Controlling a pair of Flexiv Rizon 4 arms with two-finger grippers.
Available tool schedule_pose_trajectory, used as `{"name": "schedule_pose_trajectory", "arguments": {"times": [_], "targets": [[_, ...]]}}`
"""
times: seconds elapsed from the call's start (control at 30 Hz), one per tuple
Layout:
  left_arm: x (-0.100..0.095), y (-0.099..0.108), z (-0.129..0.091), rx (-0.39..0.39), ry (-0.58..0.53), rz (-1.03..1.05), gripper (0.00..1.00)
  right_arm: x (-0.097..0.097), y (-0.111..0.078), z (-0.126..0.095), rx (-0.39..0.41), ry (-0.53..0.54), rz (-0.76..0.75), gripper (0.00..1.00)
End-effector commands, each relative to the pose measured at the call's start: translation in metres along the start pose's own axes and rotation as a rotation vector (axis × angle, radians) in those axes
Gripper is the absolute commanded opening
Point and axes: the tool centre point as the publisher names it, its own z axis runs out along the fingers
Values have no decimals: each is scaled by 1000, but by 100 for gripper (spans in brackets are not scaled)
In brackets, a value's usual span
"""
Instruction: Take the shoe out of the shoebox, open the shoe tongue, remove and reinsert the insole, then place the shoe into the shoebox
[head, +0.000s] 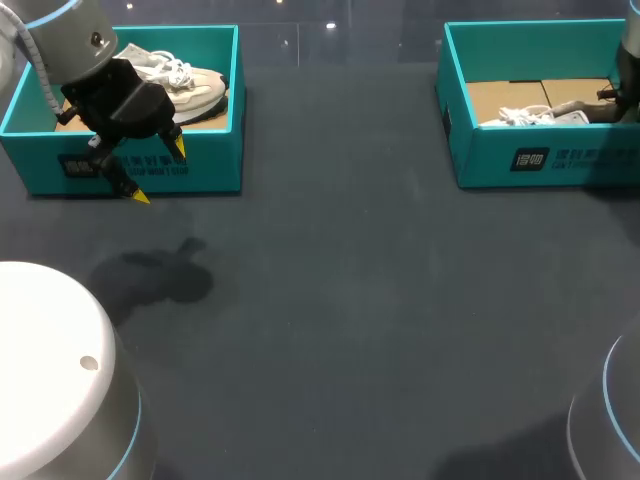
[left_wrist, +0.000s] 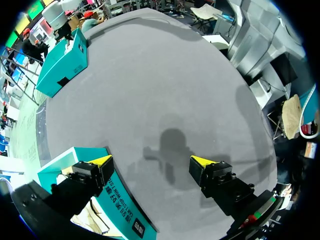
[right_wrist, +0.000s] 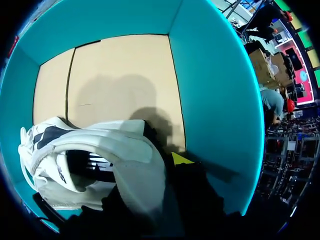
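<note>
Looking down in the head view, the dark desk (head: 340, 300) carries two teal boxes. The left shoebox (head: 215, 150) holds a white shoe (head: 190, 88) lying against its far wall. The left arm (head: 60, 35) comes in from the upper left corner. The left end effector (head: 158, 172) hangs over the box's front wall, one yellow tip above the wall and the other out in front of it. Its shadow falls on the desk nearby. The right shoebox (head: 480, 160) sits well apart on the other side, with a second shoe (head: 530, 117) on its cardboard floor. The right arm (head: 630, 60) reaches into that box from the right edge.

In the left wrist view, the left end effector (left_wrist: 152, 162) is spread wide with nothing between its tips. One finger stands over the left shoebox (left_wrist: 117, 200), the other over bare desk (left_wrist: 165, 80). The right shoebox (left_wrist: 62, 62) stands far ahead.

In the right wrist view, the right end effector (right_wrist: 177, 165) sits low inside the right shoebox (right_wrist: 215, 75), close against the heel end of the second shoe (right_wrist: 100, 160), white with dark stripes. Whether it is spread or pinching the shoe I cannot tell.
</note>
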Motion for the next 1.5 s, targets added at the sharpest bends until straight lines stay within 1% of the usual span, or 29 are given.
{"name": "schedule_pose_trajectory", "arguments": {"times": [0.03, 0.1, 0.13, 0.17, 0.2, 0.3, 0.53, 0.7, 0.9, 0.97, 1.03, 1.13, 1.3, 1.5], "targets": [[0, 0, 0, -2, 1, 1, 100, 1, 3, 5, 10, 13, -7, 0], [0, 0, 0, -2, 1, 1, 100, 1, 3, 5, 12, 15, -10, 0], [0, 0, 0, -2, 1, 1, 100, 2, 3, 5, 12, 17, -13, 2], [0, 0, 0, -2, 1, 1, 100, 2, 3, 5, 12, 18, -15, 14], [0, 0, 0, -2, 1, 1, 100, 2, 3, 5, 13, 20, -16, 20], [0, 0, 0, -2, 1, 1, 100, 3, 3, 5, 14, 24, -20, 27], [0, 0, 0, -2, 1, 1, 100, 3, 4, 1, 9, 30, -20, 36], [0, 0, 0, -2, 1, 1, 100, 1, 3, -7, 1, 33, -12, 40], [0, 0, 0, -2, 1, 1, 100, 2, 3, -19, -13, 46, -8, 50], [0, 0, 0, -2, 1, 1, 100, 2, 3, -22, -19, 50, -8, 72], [0, 0, 0, -2, 1, 1, 100, 3, 3, -25, -20, 51, -7, 89], [0, 0, 0, -2, 1, 1, 100, 4, 2, -28, -21, 56, -8, 100], [0, 0, 0, -2, 1, 1, 100, 8, 1, -41, -19, 63, -8, 100], [0, 0, 0, -2, 1, 1, 100, 15, -1, -72, -35, 66, -11, 100]]}}
